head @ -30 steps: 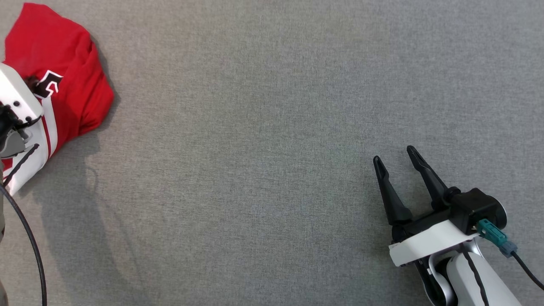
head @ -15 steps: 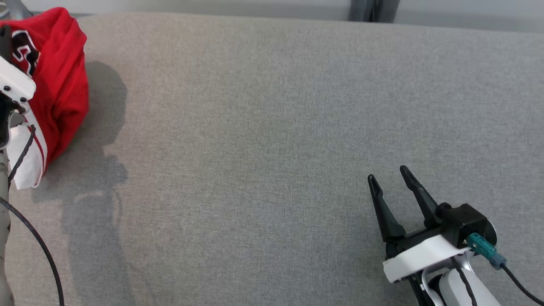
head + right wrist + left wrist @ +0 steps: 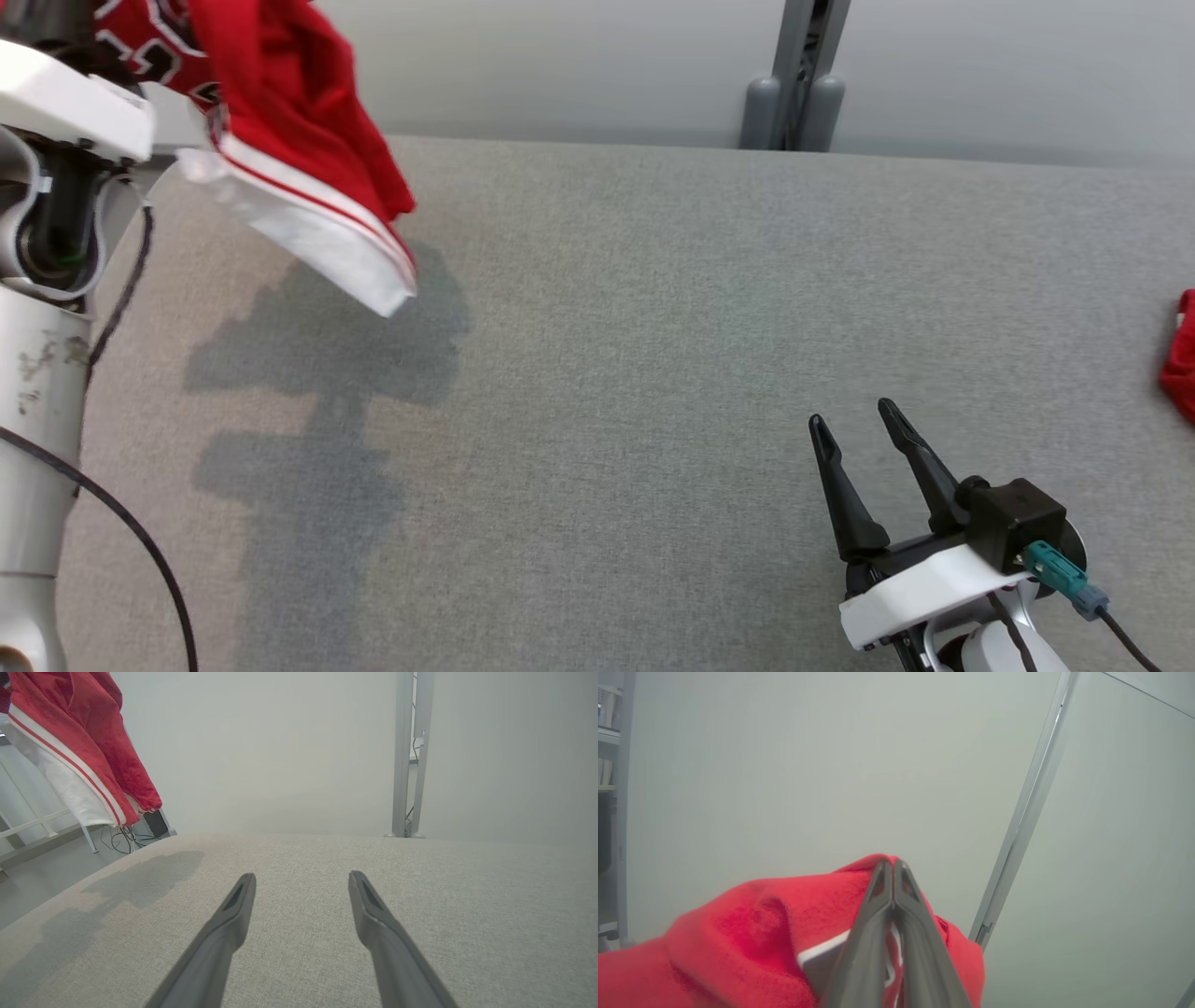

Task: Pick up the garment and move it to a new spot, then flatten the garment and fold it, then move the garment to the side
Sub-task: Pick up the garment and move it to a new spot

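Head view: left pincer (image 3: 893, 862) has raised garment (image 3: 299, 121) off table (image 3: 653, 327).

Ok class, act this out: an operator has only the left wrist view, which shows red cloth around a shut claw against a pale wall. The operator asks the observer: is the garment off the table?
Observer: Yes. In the head view the garment hangs from the left claw, its white hem clear of the grey table and its shadow on the surface below.
Operator: Where is the right claw?
Observer: The right claw is open and empty, over the table's near right part.
Operator: Anything else on the table?
Observer: A bit of red cloth lies at the head view's right edge.
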Robot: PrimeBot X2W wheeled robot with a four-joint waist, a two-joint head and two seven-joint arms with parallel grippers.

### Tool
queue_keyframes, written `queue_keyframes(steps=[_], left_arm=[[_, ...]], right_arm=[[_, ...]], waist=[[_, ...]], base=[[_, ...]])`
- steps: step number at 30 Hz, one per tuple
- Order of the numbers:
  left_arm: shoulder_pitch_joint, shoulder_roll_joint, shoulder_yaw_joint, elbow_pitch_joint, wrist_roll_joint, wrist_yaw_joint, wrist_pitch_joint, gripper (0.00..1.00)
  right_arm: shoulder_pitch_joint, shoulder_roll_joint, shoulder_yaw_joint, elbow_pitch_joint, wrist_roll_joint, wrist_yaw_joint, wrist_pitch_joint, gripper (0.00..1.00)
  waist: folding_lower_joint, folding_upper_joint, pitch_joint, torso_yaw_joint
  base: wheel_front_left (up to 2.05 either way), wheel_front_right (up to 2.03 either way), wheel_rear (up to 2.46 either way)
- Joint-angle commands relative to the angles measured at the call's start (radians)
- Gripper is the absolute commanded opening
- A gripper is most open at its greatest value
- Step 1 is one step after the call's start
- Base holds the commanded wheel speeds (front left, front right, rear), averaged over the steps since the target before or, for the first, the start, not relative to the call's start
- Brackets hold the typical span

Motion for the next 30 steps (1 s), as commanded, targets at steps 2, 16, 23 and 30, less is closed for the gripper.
queue_keyframes(steps=[2,16,23,30], left_arm=[[0.022,-0.003,-0.029,-0.043,-0.008,-0.001,-0.003,0.00],[0.091,-0.114,-0.161,-0.252,-0.020,0.028,0.054,0.00],[0.128,-0.179,-0.191,-0.303,-0.031,0.072,0.060,0.00],[0.157,-0.230,-0.220,-0.302,-0.041,0.093,0.060,0.00]], right_arm=[[0.016,0.000,-0.012,-0.003,-0.001,0.000,-0.005,1.00],[0.004,-0.002,-0.127,-0.045,-0.025,0.000,-0.005,1.00],[-0.020,-0.008,-0.169,-0.074,-0.039,0.000,-0.005,1.00],[-0.053,-0.008,-0.186,-0.094,-0.046,0.000,-0.005,1.00]], waist=[[0.0000,0.0000,-0.024,-0.020],[0.0000,0.0000,-0.049,-0.131],[0.0000,0.0000,-0.026,-0.192],[0.0000,0.0000,0.016,-0.271]], base=[[0.00,0.00,0.00],[0.00,0.00,0.00],[0.00,0.00,0.00],[0.00,0.00,0.00]])
